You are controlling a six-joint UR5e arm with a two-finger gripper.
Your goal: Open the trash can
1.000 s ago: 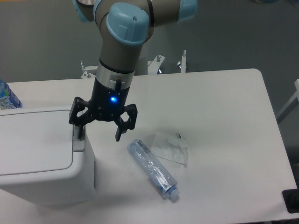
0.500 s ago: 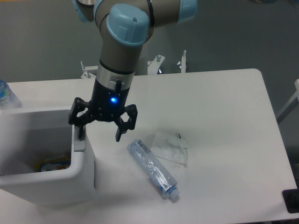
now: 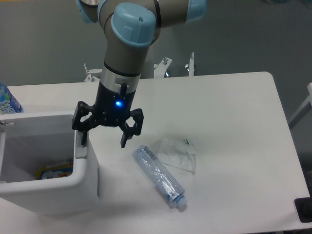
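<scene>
The white trash can (image 3: 87, 183) stands at the table's front left with its lid swung out of sight, so its inside shows. A yellow and blue wrapper (image 3: 54, 170) lies at its bottom. My gripper (image 3: 103, 140) hangs open over the can's right rim. Its left finger (image 3: 84, 137) points down at the grey tab on that rim, and its right finger (image 3: 126, 137) hangs over the table beside the can. Nothing is between the fingers.
A crushed clear plastic bottle (image 3: 159, 176) lies on the white table (image 3: 234, 122) right of the can, beside a crumpled clear plastic bag (image 3: 176, 155). Another bottle with a blue label (image 3: 7, 102) stands at the far left behind the can.
The can's lid, shut one second ago, has flipped open and gone out of sight. The gripper has stayed at the right rim.
</scene>
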